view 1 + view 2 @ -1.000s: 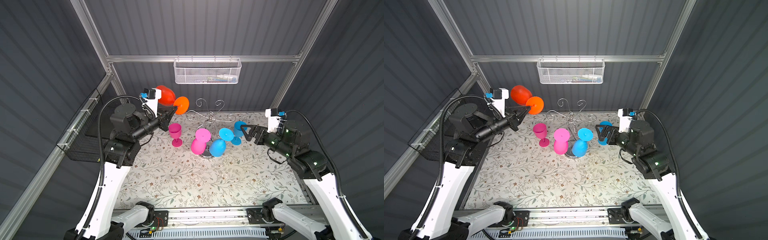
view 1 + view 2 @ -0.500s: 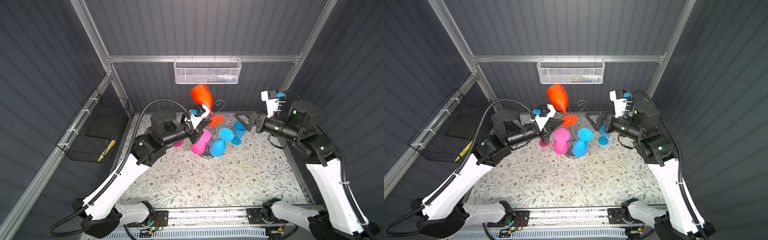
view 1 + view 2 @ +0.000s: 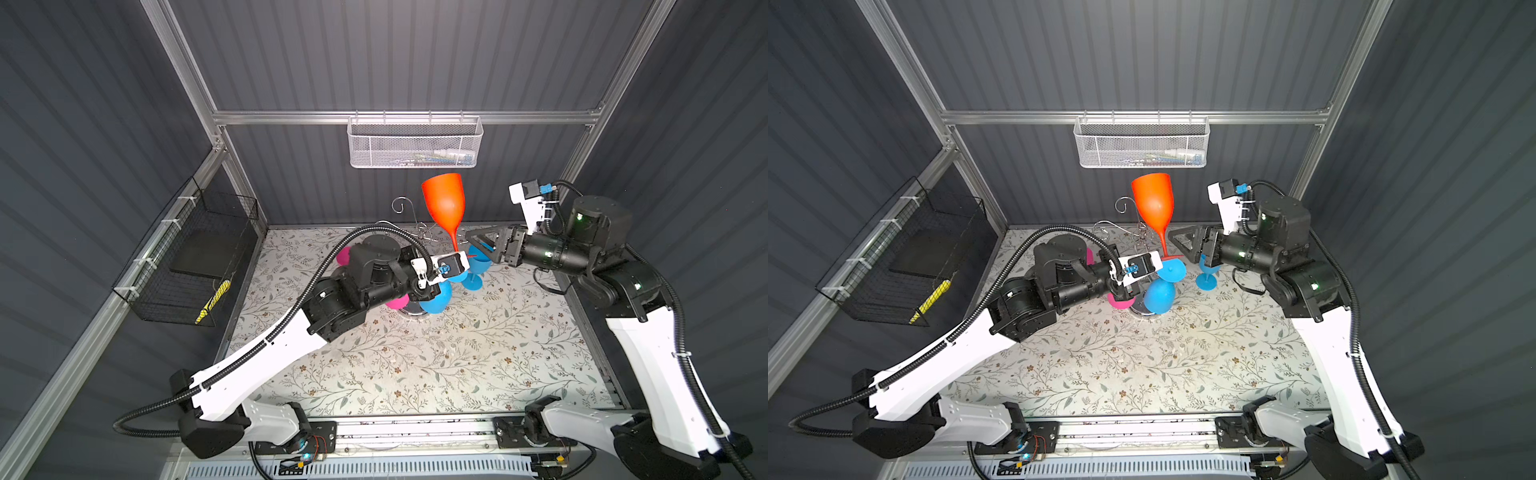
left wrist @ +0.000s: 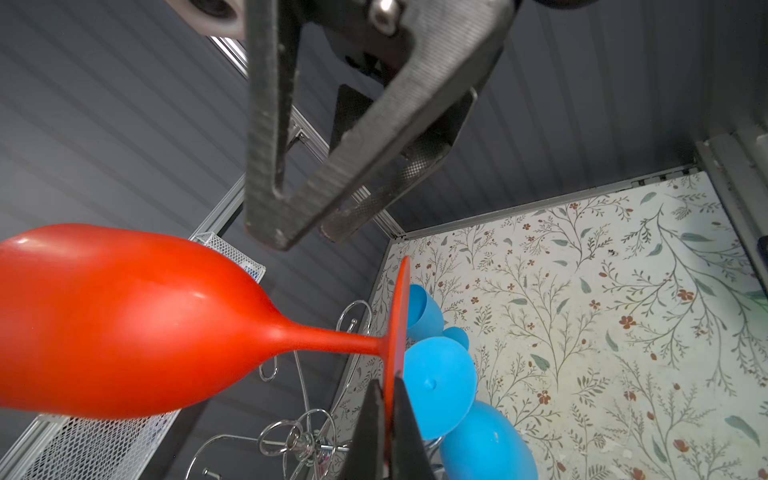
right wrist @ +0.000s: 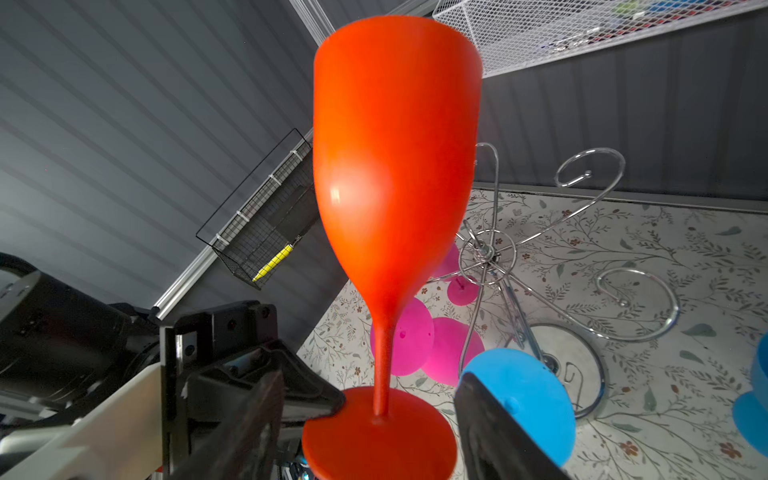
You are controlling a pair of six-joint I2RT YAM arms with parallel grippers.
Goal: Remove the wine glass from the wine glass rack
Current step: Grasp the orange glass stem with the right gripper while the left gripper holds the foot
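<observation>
Swung over since a second ago from well left of the wine glass rack [image 5: 488, 251] to just right of its stem: orange wine glass [image 3: 444, 203], upright, off the rack. Pinched at the foot's rim by left fingers [image 4: 370, 436]. Just short of the glass's stem, partly spread: right fingers [image 5: 498, 432].

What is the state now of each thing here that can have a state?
orange glass: upright, in the air, held at its foot.
left tool: shut on the orange glass's foot.
right tool: open, jaws just short of the orange glass's stem.
rack: upright on the table.
blue glass on the rack: hanging upside down.
blue glass beside the rack: standing upright.
</observation>
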